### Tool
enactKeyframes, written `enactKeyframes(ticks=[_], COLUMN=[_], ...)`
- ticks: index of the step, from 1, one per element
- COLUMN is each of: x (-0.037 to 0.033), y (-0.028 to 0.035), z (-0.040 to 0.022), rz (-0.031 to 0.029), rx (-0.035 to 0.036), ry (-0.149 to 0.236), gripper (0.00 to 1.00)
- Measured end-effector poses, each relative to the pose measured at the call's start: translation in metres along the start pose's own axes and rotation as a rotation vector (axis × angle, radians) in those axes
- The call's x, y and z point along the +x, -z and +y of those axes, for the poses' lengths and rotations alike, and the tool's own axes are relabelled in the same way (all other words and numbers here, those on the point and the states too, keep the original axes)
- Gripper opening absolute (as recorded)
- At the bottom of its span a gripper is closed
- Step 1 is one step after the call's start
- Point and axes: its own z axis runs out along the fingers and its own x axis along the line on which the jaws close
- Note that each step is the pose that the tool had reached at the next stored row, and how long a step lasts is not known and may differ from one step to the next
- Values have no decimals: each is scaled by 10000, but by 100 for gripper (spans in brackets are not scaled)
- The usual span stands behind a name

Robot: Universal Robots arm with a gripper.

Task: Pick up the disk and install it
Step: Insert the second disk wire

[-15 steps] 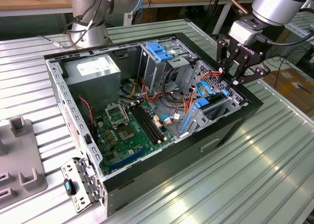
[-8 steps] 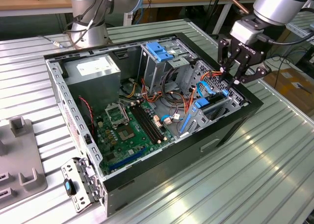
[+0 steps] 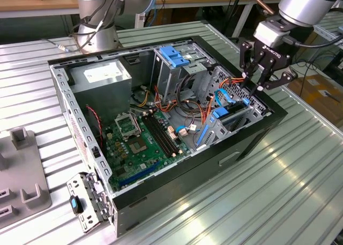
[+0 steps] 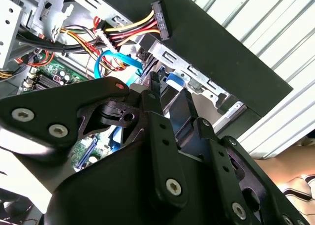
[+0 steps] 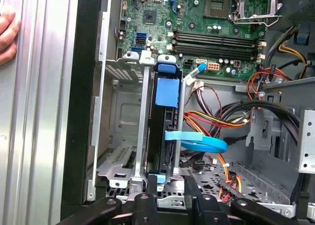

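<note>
Gripper (image 3: 261,83) with fingers spread apart above open computer case (image 3: 252,143), blue-framed disk (image 5: 166,131) seated upright in metal bay, no writing legible, hand (image 5: 8,34) resting on table (image 3: 278,202)

Bright, even overhead light; glare on the ribbed metal table (image 3: 300,170); soft shadows.
</note>
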Motion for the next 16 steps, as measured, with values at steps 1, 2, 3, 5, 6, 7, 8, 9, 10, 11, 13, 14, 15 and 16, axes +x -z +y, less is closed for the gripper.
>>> enactKeyframes(ticks=[1, 2, 3, 5, 6, 7, 8, 9, 10, 11, 13, 14, 15, 16], x=[-1, -3, -3, -5, -6, -6, -6, -6, -6, -7, -7, -7, -7, -8], y=[0, 0, 0, 0, 0, 0, 0, 0, 0, 0, 0, 0, 0, 0], z=[-10, -20, -24, -25, -25, -26, -25, -26, -26, -26, -30, -31, -34, -38], rz=[0, -1, -1, 0, 0, 0, 0, 0, 0, -1, 1, 1, 1, 0], rx=[0, 0, 0, 0, 0, 0, 0, 0, 0, 0, 0, 0, -1, 0], ry=[1, 3, 3, 4, 4, 4, 4, 4, 4, 4, 4, 4, 4, 5], gripper=[36, 36, 36, 36, 36, 36, 36, 36, 36, 36, 36, 36, 36, 36])
